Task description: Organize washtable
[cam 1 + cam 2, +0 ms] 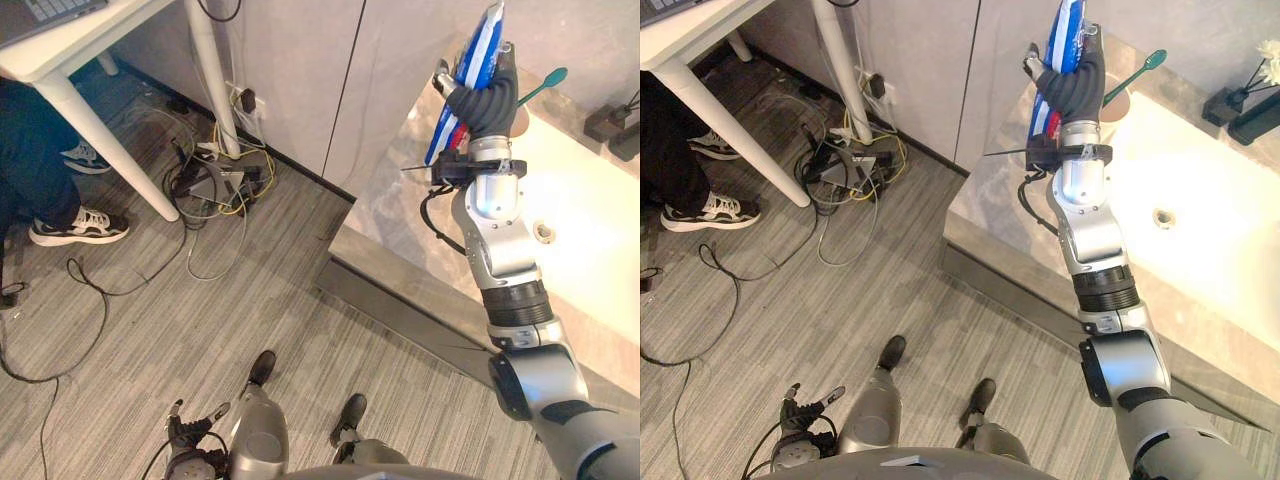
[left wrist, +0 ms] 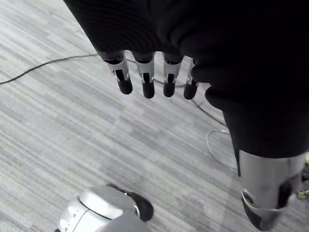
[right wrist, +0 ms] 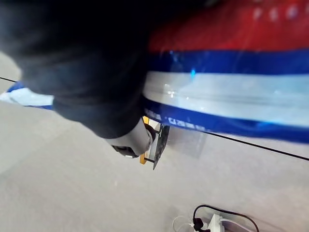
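my right hand (image 1: 1072, 85) curls round the striped tube (image 1: 1068, 22), raised over the washtable (image 1: 990, 200) corner. mid-carry, i judge; next i'd lower it toward the cup (image 1: 1120, 105) just beyond. my left hand (image 2: 145, 79) hangs relaxed, empty.

Counts at the washtable and on the floor beside it.
One tube (image 1: 478, 50); one toothbrush (image 1: 1132, 77) in one cup (image 1: 1118, 106). One worktop (image 1: 990, 200) with one basin (image 1: 1210, 240) and one drain (image 1: 1159, 215). Two dark stands (image 1: 1220, 105) and one white flower (image 1: 1268, 48) at its far right corner. Two hands: left hand (image 1: 188, 438), right hand (image 1: 485, 100). On the floor, one desk (image 1: 680, 45) and two shoes (image 1: 710, 212).
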